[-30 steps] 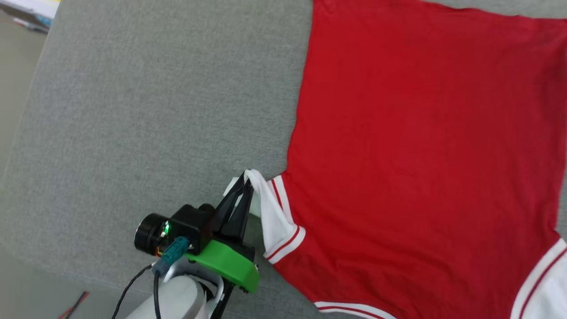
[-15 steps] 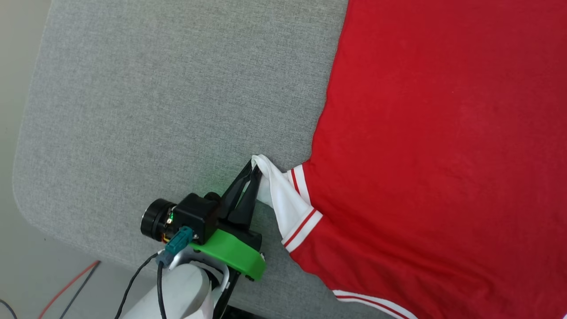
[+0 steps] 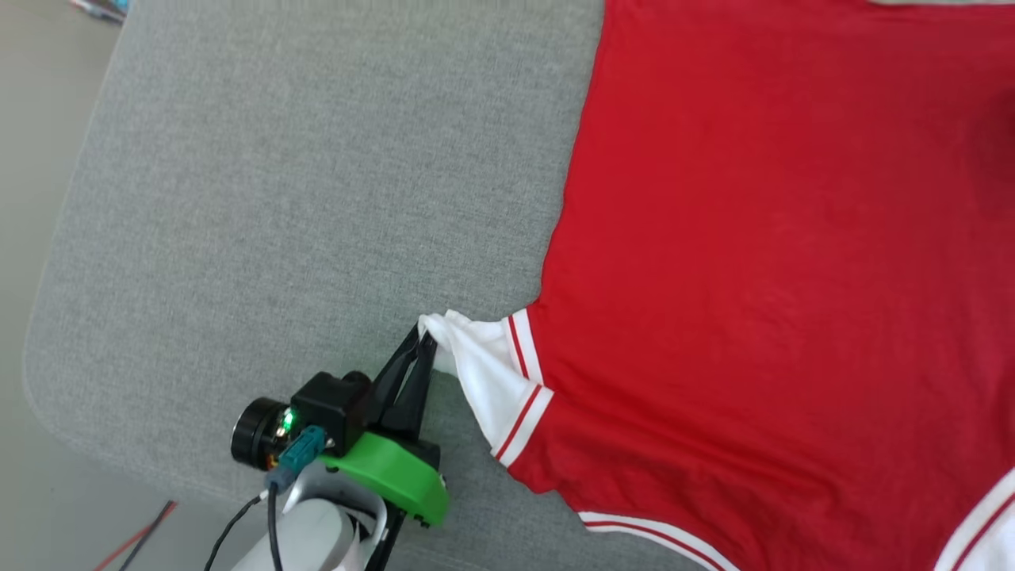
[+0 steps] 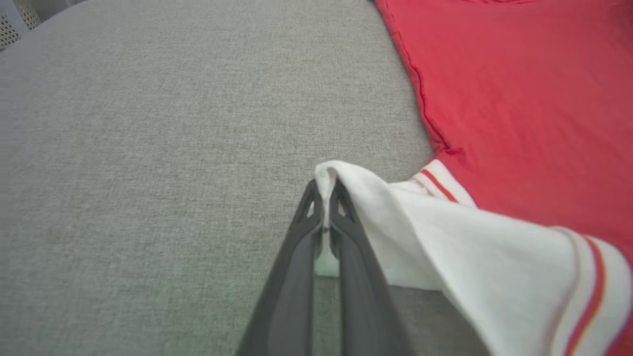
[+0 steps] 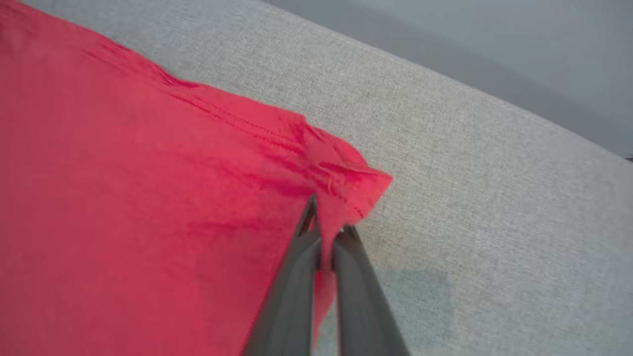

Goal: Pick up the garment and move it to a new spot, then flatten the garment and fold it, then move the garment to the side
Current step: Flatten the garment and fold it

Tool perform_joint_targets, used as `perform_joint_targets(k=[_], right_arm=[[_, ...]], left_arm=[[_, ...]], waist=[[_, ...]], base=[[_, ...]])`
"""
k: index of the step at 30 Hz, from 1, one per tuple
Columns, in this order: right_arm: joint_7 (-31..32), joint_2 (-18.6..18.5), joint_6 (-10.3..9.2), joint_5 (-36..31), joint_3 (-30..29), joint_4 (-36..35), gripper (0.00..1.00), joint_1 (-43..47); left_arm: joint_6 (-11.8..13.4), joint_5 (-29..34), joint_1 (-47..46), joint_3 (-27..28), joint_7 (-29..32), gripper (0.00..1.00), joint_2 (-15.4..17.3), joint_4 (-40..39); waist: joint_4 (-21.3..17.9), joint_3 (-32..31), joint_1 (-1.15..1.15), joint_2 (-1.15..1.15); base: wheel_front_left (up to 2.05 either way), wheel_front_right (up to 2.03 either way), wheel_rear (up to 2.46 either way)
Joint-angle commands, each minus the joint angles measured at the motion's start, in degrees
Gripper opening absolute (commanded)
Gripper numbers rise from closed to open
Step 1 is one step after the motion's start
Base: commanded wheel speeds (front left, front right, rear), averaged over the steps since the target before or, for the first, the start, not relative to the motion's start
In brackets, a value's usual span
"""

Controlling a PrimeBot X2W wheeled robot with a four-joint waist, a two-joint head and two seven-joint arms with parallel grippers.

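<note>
**Garment to be drawn flat by sleeve and hem corner**

The garment (image 3: pixel 777 262) is spread plain red side up over the right part of the grey table (image 3: pixel 317 198). The table's left part lies bare. The left gripper (image 3: pixel 424 337) is clamped on the tip of the white sleeve (image 3: pixel 484 373), which is held slightly raised off the table, near its front edge. The right gripper (image 5: pixel 326 222) is pinched shut on a red hem corner (image 5: pixel 363 185), close to another edge of the table.

The step in hand is judged to be flattening. The two pulls should be made low, along the table and away from each other, so that the creases at the hem are drawn out. Little cloth is held in either grip, so gentle, even tension is advised. The sleeve should be laid down on the table before it is released.
</note>
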Motion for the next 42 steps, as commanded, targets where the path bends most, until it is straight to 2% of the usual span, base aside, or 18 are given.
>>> perform_joint_targets(k=[1,8,15,18,27,34,35,36,37,42], right_arm=[[-1.42,-1.47,-0.04,1.55,0.45,-1.23,0.00,1.86],[-6.34,-9.93,-0.04,7.37,5.41,-11.28,0.00,12.42],[-11.50,-16.50,-0.04,12.98,5.31,-20.12,0.00,28.59],[-13.45,-16.22,-0.04,14.45,4.46,-21.33,0.00,35.43],[-17.61,-10.96,-0.04,15.02,2.41,-21.79,0.00,55.57],[-19.94,-5.91,-0.04,13.03,0.36,-19.28,0.00,61.92],[-20.68,-5.38,-0.04,12.76,-0.81,-19.16,0.51,61.82],[-21.24,-5.30,-0.04,12.26,-1.73,-19.32,0.97,61.60],[-21.99,-5.40,-0.04,11.50,-2.98,-19.71,1.00,61.22],[-24.30,-6.91,-0.04,9.16,-9.11,-24.03,1.00,58.56]], left_arm=[[0.06,0.58,1.09,0.65,-0.33,0.00,0.56,0.25],[0.82,-0.55,5.44,2.33,-0.32,0.00,2.77,0.82],[2.50,-1.91,9.82,4.10,-0.32,0.00,4.57,0.02],[3.29,-2.40,11.61,4.98,-0.32,0.00,5.05,-0.56],[4.19,-3.01,13.33,5.59,0.15,0.00,6.17,-2.02],[4.52,-2.86,12.85,5.37,0.75,0.00,6.45,-2.94],[4.58,-2.86,12.82,5.30,0.84,0.00,6.44,-3.01],[4.65,-2.86,12.84,5.27,0.91,0.00,6.45,-3.08],[4.78,-2.88,12.93,5.25,0.98,0.00,6.48,-3.18],[5.34,-2.74,13.05,5.14,1.37,0.00,6.69,-4.24]], waist=[[-3.61,-5.44,0.00,0.00],[-7.32,-11.57,0.00,0.00],[-10.99,-15.26,0.00,0.00],[-12.75,-16.07,0.00,0.00],[-14.77,-16.74,0.00,0.00],[-14.80,-16.05,0.00,0.00],[-14.78,-16.11,0.00,0.00],[-14.80,-16.21,0.00,0.00],[-14.83,-16.36,0.00,0.00],[-14.48,-16.34,0.00,0.00]], base=[[0.00,0.00,0.00],[0.00,0.00,0.00],[0.00,0.00,0.00],[0.00,0.00,0.00],[0.00,0.00,0.00],[0.00,0.00,0.00],[0.00,0.00,0.00],[0.00,0.00,0.00],[0.00,0.00,0.00],[0.00,0.00,0.00]])
